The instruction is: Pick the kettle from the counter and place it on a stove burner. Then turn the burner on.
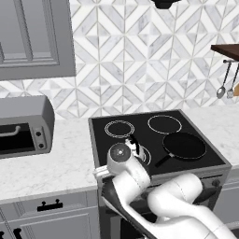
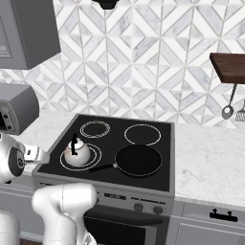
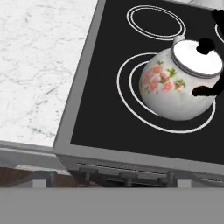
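The kettle (image 3: pixel 175 85), white with pink flowers and a dark arched handle, stands upright on the front-left stove burner (image 3: pixel 127 94) of the black glass cooktop. From the right base it sits inside the widest double ring (image 2: pixel 95 158) as a small kettle (image 2: pixel 76 154). From the left base my wrist covers most of it, leaving the handle of the kettle (image 1: pixel 134 143) showing. My gripper (image 2: pixel 42 156) hangs at the stove's front-left corner, apart from the kettle and pointing toward it. Its fingers are hidden. The marble counter (image 3: pixel 35 65) lies left of the stove.
A black frying pan (image 2: pixel 139 160) lies on the front-right burner, its handle pointing toward the kettle. Stove knobs (image 2: pixel 139 206) line the front panel below the glass. A grey toaster oven (image 1: pixel 23 126) stands on the left counter. Utensils (image 2: pixel 229 112) hang under a wooden shelf at the right.
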